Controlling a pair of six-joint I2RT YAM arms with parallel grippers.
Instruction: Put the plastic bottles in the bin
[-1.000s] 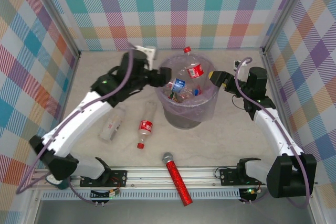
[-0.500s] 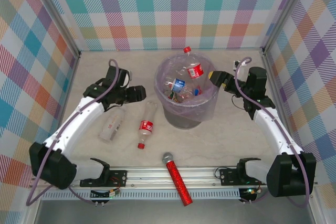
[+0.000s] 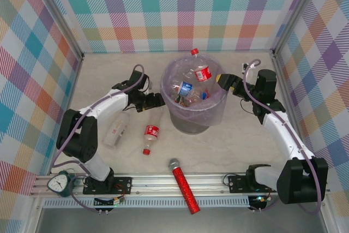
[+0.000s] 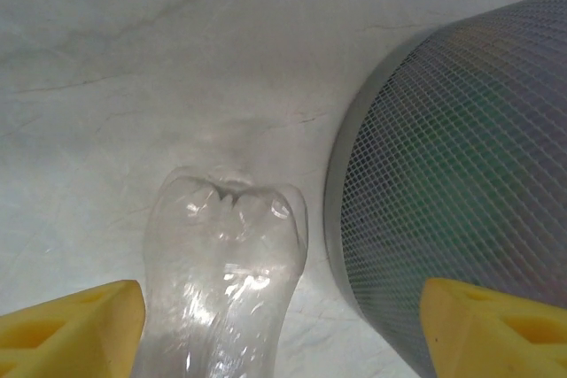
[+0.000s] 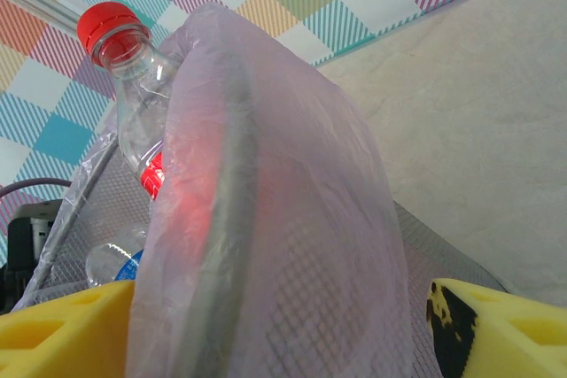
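Left claw (image 4: 283, 335) hangs low over the base end of the red-labelled bottle (image 3: 150, 129), fingers spread wide either side, nothing gripped yet. The bottle lies on the bench (image 3: 240, 140) just left of the bin (image 3: 192, 119), with another clear bottle (image 3: 115, 131) further left. Best play, I'd say: settle lower, centre the body between the fingers, squeeze gently, since thin plastic crumples and skids. Right claw (image 3: 223, 82) sits spread astride the bin's right rim, so lift clear of it.
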